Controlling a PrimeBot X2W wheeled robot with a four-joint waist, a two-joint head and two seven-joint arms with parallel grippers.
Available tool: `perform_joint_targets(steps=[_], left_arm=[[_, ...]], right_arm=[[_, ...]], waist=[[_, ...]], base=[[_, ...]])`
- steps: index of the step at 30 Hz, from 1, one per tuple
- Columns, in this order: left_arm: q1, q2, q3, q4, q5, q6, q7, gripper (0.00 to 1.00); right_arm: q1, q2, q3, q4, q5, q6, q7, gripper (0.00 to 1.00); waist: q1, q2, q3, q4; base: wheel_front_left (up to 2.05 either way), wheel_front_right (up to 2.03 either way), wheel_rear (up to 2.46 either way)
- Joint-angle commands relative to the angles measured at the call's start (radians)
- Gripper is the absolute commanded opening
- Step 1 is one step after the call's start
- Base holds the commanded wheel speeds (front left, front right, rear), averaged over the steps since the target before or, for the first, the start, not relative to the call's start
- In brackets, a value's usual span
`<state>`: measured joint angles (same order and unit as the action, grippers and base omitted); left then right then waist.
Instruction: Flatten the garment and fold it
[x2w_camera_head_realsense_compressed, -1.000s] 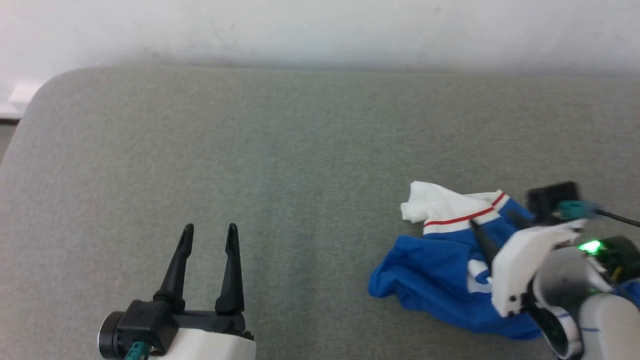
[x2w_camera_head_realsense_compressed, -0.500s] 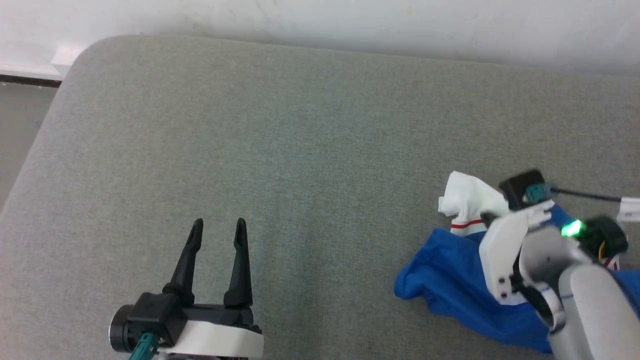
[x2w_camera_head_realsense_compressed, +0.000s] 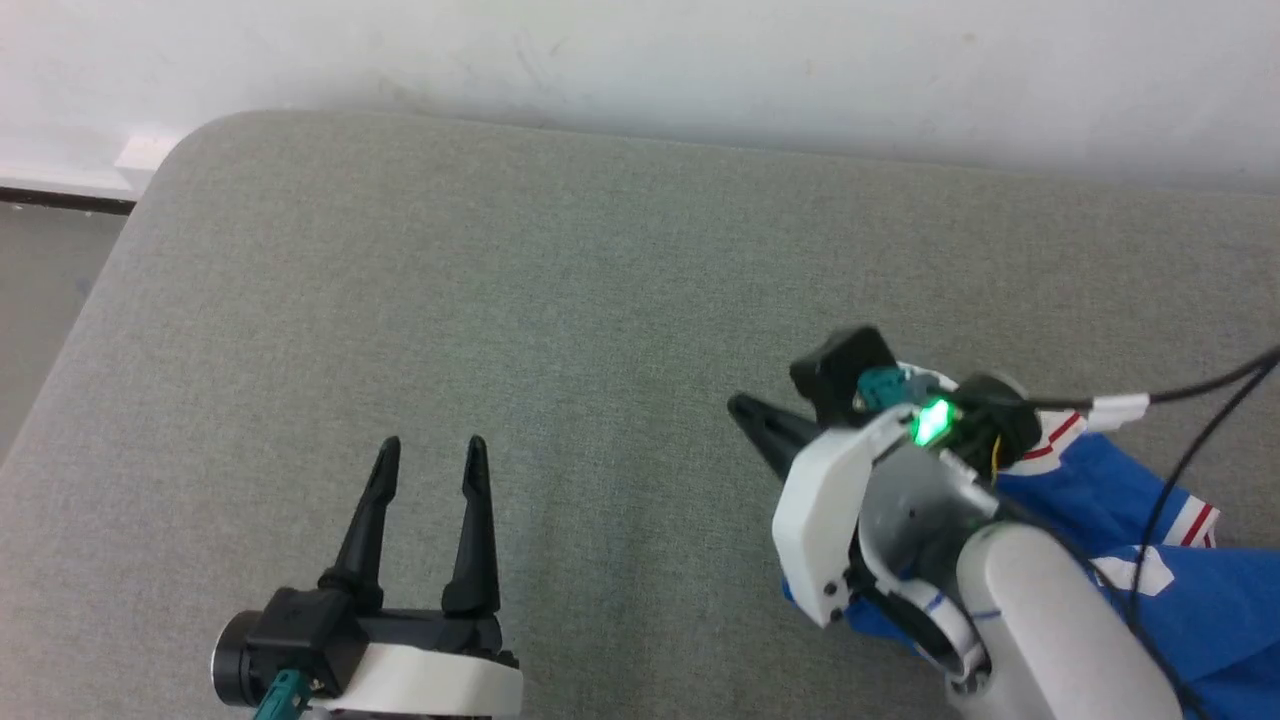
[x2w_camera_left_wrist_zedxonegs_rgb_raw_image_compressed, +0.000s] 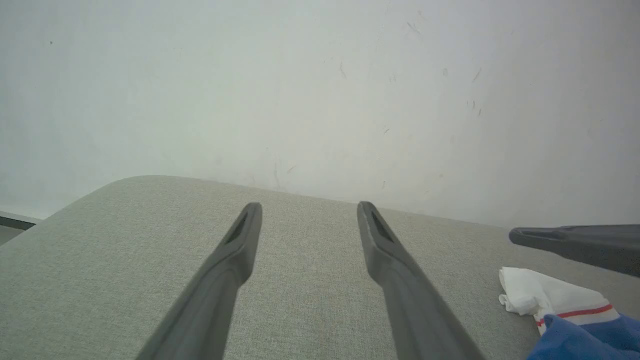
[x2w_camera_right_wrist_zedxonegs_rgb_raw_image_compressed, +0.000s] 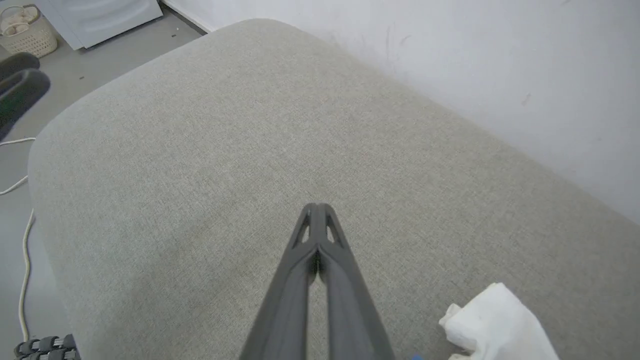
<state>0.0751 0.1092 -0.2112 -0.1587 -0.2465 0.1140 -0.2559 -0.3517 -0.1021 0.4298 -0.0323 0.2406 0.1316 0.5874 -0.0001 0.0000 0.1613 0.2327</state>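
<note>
My right end effector (x2w_camera_head_realsense_compressed: 742, 406) is clenching tight now, fingers pressed together, where a second ago they were standing spread, down among the folds by the red-striped band. As far as I can judge, it is coming away empty. In the right wrist view the two fingers are meeting over bare grey weave with nothing pinched between them, and the white sleeve (x2w_camera_right_wrist_zedxonegs_rgb_raw_image_compressed: 495, 317) is lying loose just beside them. My head has also been turning, so the whole picture is sitting differently.

I'm reading that as a missed grab, so the flattening isn't getting started yet. The garment (x2w_camera_head_realsense_compressed: 1090, 490) is lying bunched at the right side of the worktop (x2w_camera_head_realsense_compressed: 600, 300), partly under my right forearm. It is soft bright blue jersey, rumpled into rounded folds, with white lettering and red-striped white trim peeking out.

My left end effector (x2w_camera_head_realsense_compressed: 432, 445) is hanging released, fingers wide, over bare worktop well apart from the cloth. The worktop is looking padded, with a grey-green woven cover, a fine grain and a rounded corner.
</note>
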Motion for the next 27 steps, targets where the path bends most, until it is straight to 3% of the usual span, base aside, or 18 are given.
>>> perform_joint_targets(steps=[1, 10, 14, 19, 27], left_arm=[[0.008, 0.006, 0.005, -0.006, -0.004, 0.003, -0.004, 1.00], [0.016, 0.008, 0.005, -0.005, -0.007, 0.010, -0.004, 1.00], [0.012, 0.008, 0.000, -0.007, -0.006, 0.010, -0.004, 1.00], [0.000, 0.007, -0.012, -0.011, -0.007, 0.005, -0.004, 1.00], [-0.020, 0.004, -0.020, 0.003, -0.013, -0.002, -0.005, 1.00]], right_arm=[[0.031, -0.001, 0.001, -0.003, 0.006, -0.001, -0.012, 1.00], [0.087, -0.009, -0.096, -0.036, -0.050, -0.001, -0.096, 1.00], [0.090, -0.027, -0.184, -0.070, -0.077, -0.001, -0.080, 1.00], [0.153, -0.090, -0.278, -0.084, -0.102, -0.001, 0.049, 1.00], [0.266, -0.153, -0.252, -0.111, -0.027, -0.001, 0.261, 1.00]], waist=[[0.0001, 0.0000, 0.009, 0.003], [0.0001, 0.0000, 0.007, -0.017], [0.0001, 0.0000, 0.009, -0.029], [0.0001, 0.0000, 0.040, -0.029], [0.0001, 0.0000, 0.095, -0.016]], base=[[0.00, 0.00, 0.00], [0.00, 0.00, 0.00], [0.00, 0.00, 0.00], [0.00, 0.00, 0.00], [0.00, 0.00, 0.00]])
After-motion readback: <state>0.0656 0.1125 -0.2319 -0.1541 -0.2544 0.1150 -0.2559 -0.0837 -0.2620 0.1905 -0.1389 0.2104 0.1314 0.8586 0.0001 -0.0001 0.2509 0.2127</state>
